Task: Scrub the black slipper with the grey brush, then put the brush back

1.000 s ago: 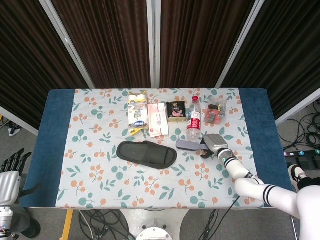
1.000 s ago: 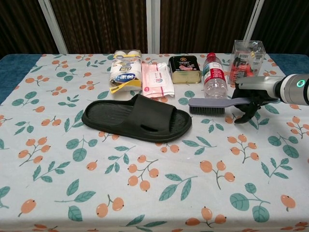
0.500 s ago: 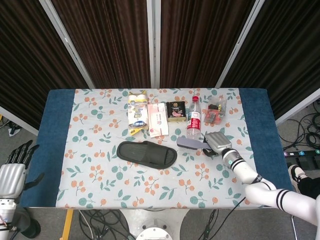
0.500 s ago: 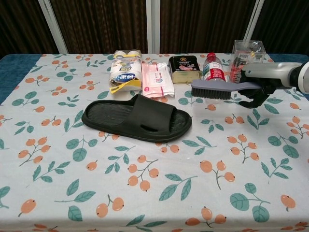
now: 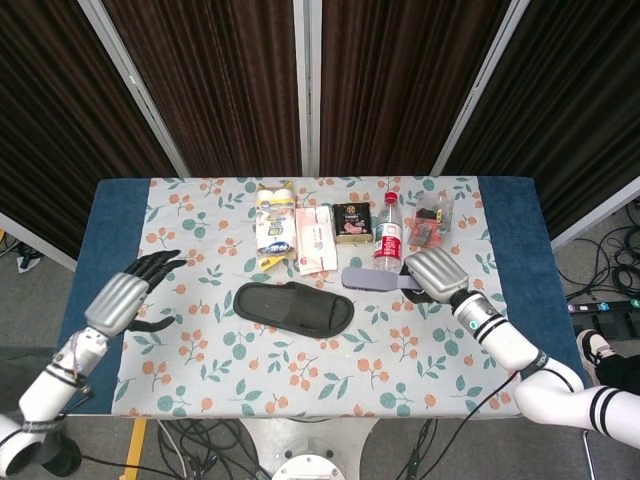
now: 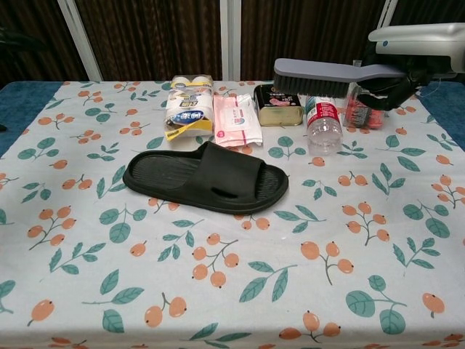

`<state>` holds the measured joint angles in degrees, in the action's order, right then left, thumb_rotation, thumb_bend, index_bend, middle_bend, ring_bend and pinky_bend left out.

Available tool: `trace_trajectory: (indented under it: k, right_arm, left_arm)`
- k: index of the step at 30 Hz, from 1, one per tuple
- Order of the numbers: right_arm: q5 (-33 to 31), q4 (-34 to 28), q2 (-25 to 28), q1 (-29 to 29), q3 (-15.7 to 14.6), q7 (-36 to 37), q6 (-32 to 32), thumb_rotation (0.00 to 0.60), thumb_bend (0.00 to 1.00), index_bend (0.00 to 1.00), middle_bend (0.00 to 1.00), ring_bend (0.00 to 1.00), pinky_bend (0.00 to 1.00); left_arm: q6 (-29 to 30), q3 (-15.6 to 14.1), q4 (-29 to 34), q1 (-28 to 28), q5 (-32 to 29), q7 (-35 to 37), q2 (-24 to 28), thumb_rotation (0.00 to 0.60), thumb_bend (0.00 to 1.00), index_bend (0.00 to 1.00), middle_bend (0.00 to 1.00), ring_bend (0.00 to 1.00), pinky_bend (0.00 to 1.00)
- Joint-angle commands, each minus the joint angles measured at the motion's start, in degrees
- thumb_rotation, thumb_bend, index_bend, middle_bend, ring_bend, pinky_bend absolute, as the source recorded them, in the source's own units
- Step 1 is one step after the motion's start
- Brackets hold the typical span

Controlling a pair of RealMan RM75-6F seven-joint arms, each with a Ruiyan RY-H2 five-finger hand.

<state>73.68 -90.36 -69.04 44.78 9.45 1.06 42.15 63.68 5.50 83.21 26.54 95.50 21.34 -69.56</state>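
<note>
The black slipper (image 5: 294, 307) (image 6: 205, 179) lies flat near the table's middle, toe end pointing right. My right hand (image 5: 435, 274) (image 6: 414, 57) grips the handle of the grey brush (image 5: 372, 279) (image 6: 327, 75) and holds it level in the air, bristles down, up and to the right of the slipper. The brush head points left and hangs in front of the tin and the bottle. My left hand (image 5: 128, 295) hovers over the table's left side with its fingers spread, holding nothing, well left of the slipper.
Along the back stand a yellow-and-white packet (image 6: 189, 103), a pink wipes pack (image 6: 235, 120), a dark tin (image 6: 278, 103), a water bottle (image 6: 322, 122) and a clear box (image 6: 363, 105). The floral cloth (image 6: 232, 291) covers the table.
My right hand has lifted the brush off the table and carried it up. My left hand has moved from beside the table to above its left side.
</note>
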Motion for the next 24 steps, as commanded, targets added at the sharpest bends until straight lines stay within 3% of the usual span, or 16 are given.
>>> trace_trajectory:
  k: [1, 14, 24]
  right_arm:
    - [-1.9, -0.4, -0.8, 1.3, 0.5, -2.3, -0.7, 0.600, 0.45, 1.00, 1.00, 1.00, 1.00]
    - [-5.3, -1.2, -3.0, 3.4, 0.4, -6.9, -0.8, 0.600, 0.45, 1.00, 1.00, 1.00, 1.00]
    - [-6.2, 0.3, -4.4, 3.8, -0.4, -7.4, -0.8, 0.600, 0.45, 1.00, 1.00, 1.00, 1.00]
  left_arm:
    - [-11.5, 0.6, -5.9, 9.6, 0.0, 1.6, -5.4, 0.600, 0.21, 0.16, 0.16, 0.10, 0.13]
    - [-25.6, 0.7, -16.6, 19.8, -7.2, -3.5, -17.5, 0.600, 0.19, 0.14, 0.14, 0.10, 0.13]
    - [-27.9, -0.9, -19.0, 21.9, -9.5, -4.2, -21.2, 0.600, 0.19, 0.14, 0.14, 0.10, 0.14]
